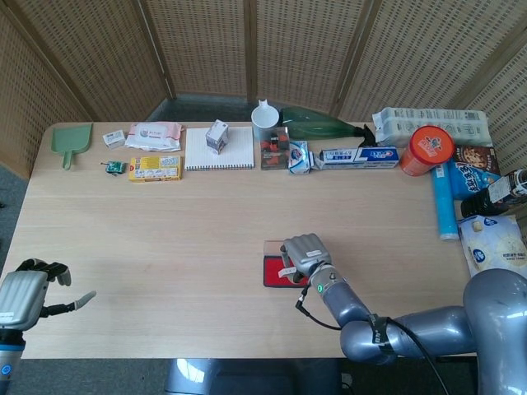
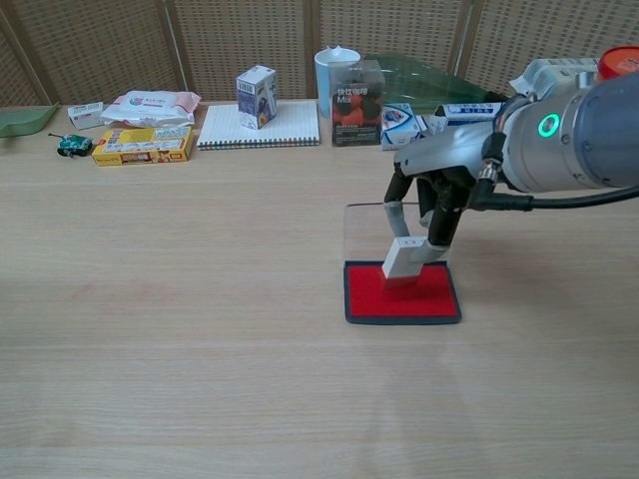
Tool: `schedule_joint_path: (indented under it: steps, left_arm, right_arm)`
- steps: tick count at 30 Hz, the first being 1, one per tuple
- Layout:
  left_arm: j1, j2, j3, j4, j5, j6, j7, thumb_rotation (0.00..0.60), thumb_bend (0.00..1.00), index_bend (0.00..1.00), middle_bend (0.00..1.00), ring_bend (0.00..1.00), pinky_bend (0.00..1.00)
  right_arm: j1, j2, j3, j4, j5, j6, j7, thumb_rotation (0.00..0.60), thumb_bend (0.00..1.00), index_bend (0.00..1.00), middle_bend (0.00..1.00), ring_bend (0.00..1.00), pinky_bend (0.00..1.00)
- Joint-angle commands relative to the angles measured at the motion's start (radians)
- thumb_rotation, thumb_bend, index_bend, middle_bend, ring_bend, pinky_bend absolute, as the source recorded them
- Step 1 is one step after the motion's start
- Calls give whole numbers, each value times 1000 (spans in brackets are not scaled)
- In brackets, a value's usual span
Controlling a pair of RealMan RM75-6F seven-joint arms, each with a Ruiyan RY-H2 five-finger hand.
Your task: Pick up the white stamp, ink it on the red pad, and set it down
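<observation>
My right hand (image 2: 427,205) (image 1: 303,253) grips the white stamp (image 2: 402,257) from above, and the stamp's base hovers above the red ink pad (image 2: 401,293) near its back edge. The pad's clear lid (image 2: 361,232) stands open behind it. In the head view the hand covers part of the red ink pad (image 1: 272,270), and a bit of the white stamp (image 1: 286,271) shows under the fingers. My left hand (image 1: 25,295) hovers at the table's near left corner, holding nothing, with its fingers apart.
Along the back edge lie a green scoop (image 1: 67,143), tissue pack (image 1: 153,134), yellow box (image 1: 155,168), notebook (image 1: 219,150) with a small carton, white cup (image 1: 265,120), toothpaste box (image 1: 359,156) and an orange can (image 1: 427,150). Snack bags and a blue tube (image 1: 445,200) crowd the right edge.
</observation>
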Motion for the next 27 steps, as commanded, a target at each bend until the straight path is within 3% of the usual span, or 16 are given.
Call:
schedule_joint_path:
  steps: [1, 27]
  left_arm:
    - [0, 0, 1, 1, 1, -1, 0, 264, 53, 587, 577, 517, 305]
    - [6, -5, 7, 21, -1, -6, -16, 261, 53, 573, 577, 516, 306]
  right_arm:
    - [-5, -13, -2, 11, -4, 0, -3, 600, 442, 684, 1000, 1000, 1000]
    - [-31, -111, 15, 99, -3, 5, -60, 600, 442, 695, 1000, 1000, 1000]
